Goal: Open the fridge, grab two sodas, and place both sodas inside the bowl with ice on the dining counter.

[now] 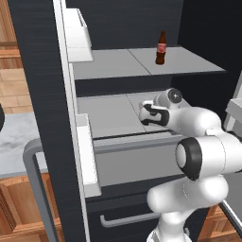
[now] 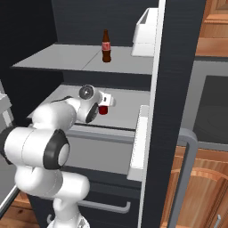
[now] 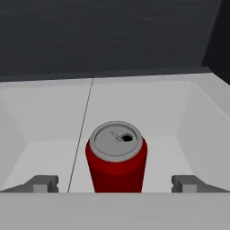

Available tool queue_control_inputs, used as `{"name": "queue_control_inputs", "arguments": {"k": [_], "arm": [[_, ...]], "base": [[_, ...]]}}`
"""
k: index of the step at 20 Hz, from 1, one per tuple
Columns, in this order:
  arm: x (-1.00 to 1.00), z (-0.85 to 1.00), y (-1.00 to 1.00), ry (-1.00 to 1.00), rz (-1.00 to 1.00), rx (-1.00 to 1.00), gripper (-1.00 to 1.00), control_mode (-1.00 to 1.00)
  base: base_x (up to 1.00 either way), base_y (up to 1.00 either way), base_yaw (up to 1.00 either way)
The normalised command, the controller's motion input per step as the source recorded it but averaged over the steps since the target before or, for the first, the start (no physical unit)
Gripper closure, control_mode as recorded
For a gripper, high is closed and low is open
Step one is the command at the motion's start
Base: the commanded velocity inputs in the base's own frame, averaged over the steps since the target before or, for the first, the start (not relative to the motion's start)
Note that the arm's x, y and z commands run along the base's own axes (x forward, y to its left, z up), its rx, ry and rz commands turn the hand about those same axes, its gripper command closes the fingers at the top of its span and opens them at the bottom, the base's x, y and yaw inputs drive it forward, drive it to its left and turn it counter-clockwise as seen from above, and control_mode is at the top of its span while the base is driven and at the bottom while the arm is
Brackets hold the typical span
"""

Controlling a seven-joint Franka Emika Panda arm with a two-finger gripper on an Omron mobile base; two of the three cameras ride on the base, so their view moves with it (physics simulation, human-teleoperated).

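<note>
Item: red can, upright on middle shelf of fridge, long axis vertical. Lies dead ahead of my pincer, centred between spread tips, untouched. Bottle on shelf above.

The red can has a smooth, glossy red side and a dull silver metal top. The brown bottle at 12 o'clock looks like shiny glass. The fridge walls are matt, faintly grained navy-black; its shelves are smooth, matt pale grey.
</note>
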Motion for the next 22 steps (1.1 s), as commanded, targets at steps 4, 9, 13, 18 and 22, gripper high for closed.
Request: {"name": "queue_control_inputs", "arguments": {"k": [4, 9, 13, 18, 22], "arm": [[0.21, -0.14, -0.01, 0.02, 0.0, 0.0, -1.0, -1.0], [0.27, -0.12, 0.0, 0.01, 0.0, 0.0, -1.0, -1.0], [0.26, -0.19, 0.0, 0.02, 0.01, 0.0, -1.0, -1.0], [0.16, -0.26, 0.0, 0.0, 0.02, 0.0, 1.0, -1.0], [0.06, -0.17, 0.0, 0.02, 0.02, 0.0, 1.0, -1.0]], "base": [[0.0, 0.0, 0.0], [0.0, 0.0, 0.0], [0.0, 0.0, 0.0], [0.0, 0.0, 0.0], [0.0, 0.0, 0.0]]}}
